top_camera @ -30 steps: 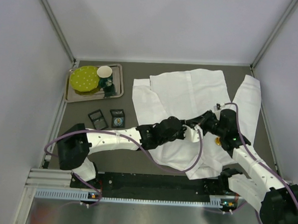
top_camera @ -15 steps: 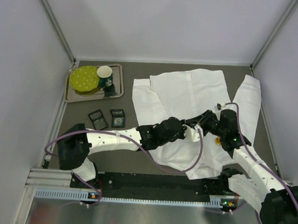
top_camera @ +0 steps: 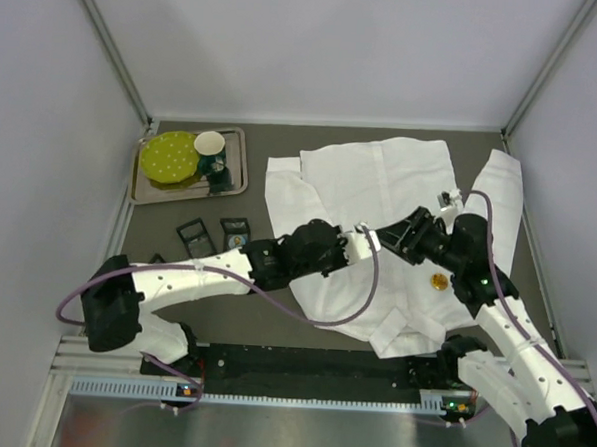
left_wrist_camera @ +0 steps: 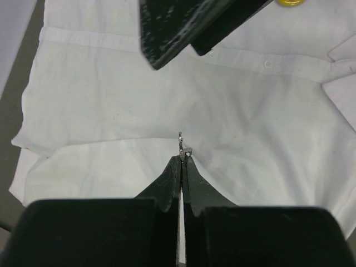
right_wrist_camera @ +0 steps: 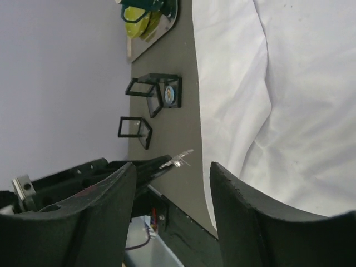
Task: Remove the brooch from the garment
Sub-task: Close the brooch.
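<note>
The garment (top_camera: 371,177), a white creased shirt, lies spread over the right half of the table. My left gripper (left_wrist_camera: 181,158) is shut on a small silver pin-like piece (left_wrist_camera: 181,146), the brooch as far as I can tell, and holds it above the cloth. In the right wrist view that piece (right_wrist_camera: 179,161) sticks out of the left fingertips, between the spread fingers of my open right gripper (right_wrist_camera: 172,169), which touch nothing. The right gripper's fingers (left_wrist_camera: 178,28) hang just beyond the left tips. A round gold disc (top_camera: 439,282) lies on the shirt beside the right arm.
A metal tray (top_camera: 236,186) at the back left carries a green plate (top_camera: 170,157) and a cup (top_camera: 211,144). Three small black-framed boxes (top_camera: 194,238) (top_camera: 236,234) stand on the table left of the shirt. White walls enclose the table on three sides.
The right gripper has opened and risen a little. The left gripper has shut on the silver piece and pulled it left and away from the right gripper. The gold disc has not moved.
</note>
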`<state>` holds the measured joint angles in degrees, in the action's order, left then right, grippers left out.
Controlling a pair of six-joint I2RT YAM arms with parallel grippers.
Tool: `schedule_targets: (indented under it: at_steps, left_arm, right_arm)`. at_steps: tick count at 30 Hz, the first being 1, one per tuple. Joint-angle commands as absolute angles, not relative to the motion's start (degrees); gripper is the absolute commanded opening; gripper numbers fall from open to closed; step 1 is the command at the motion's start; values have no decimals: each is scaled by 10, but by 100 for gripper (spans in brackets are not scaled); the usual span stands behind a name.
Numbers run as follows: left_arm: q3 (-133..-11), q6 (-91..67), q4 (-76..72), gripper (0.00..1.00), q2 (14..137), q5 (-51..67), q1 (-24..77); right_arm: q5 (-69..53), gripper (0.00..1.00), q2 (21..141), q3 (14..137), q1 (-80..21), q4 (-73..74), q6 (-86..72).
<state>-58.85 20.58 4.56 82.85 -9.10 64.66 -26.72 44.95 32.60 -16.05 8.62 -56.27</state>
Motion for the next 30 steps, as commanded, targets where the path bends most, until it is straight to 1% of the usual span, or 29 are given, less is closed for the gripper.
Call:
schedule_targets:
  at_steps: [1,4,7,8,12,15,16,17,18,19,22,26,28,29,30]
  left_arm:
    - [-572,94,46,0,767,15,611]
    - [-570,41,62,0,754,74,581]
    - [-567,2,70,0,744,110,556]
    - [-563,-20,70,0,742,136,549]
    - [-558,-68,64,0,724,180,511]
    - [-556,-120,48,0,717,215,481]
    - [-555,-136,44,0,716,221,473]
    - [-554,-170,37,0,715,227,468]
    - [-553,-187,19,0,715,238,461]
    - [-552,-202,13,0,717,243,459]
    - [-555,-244,4,0,722,252,454]
    - [-529,-301,-57,0,723,279,439]
    - [-522,-324,-82,0,726,302,430]
    - [-514,-330,-90,0,725,306,429]
    - [-508,-337,-100,0,722,308,424]
  right_arm:
    - [-286,60,449,359,-160,105,-446]
    - [-324,62,451,360,-159,105,-397]
    - [-366,63,448,360,-159,104,-355]
    - [-374,63,448,356,-159,104,-347]
    - [-432,63,445,323,-159,56,-340]
    - [-499,62,448,270,-163,-65,-383]
    - [-511,62,452,257,-173,-131,-409]
    - [-518,62,460,241,-182,-150,-418]
    - [-513,63,464,236,-190,-162,-424]
    - [-507,68,467,235,-197,-161,-426]
    - [-492,74,478,232,-227,-174,-433]
    - [-488,75,490,232,-243,-179,-426]
    - [-435,74,479,241,-232,-112,-416]
    - [-438,74,478,242,-219,-117,-428]
    - [-470,72,478,235,-201,-184,-451]
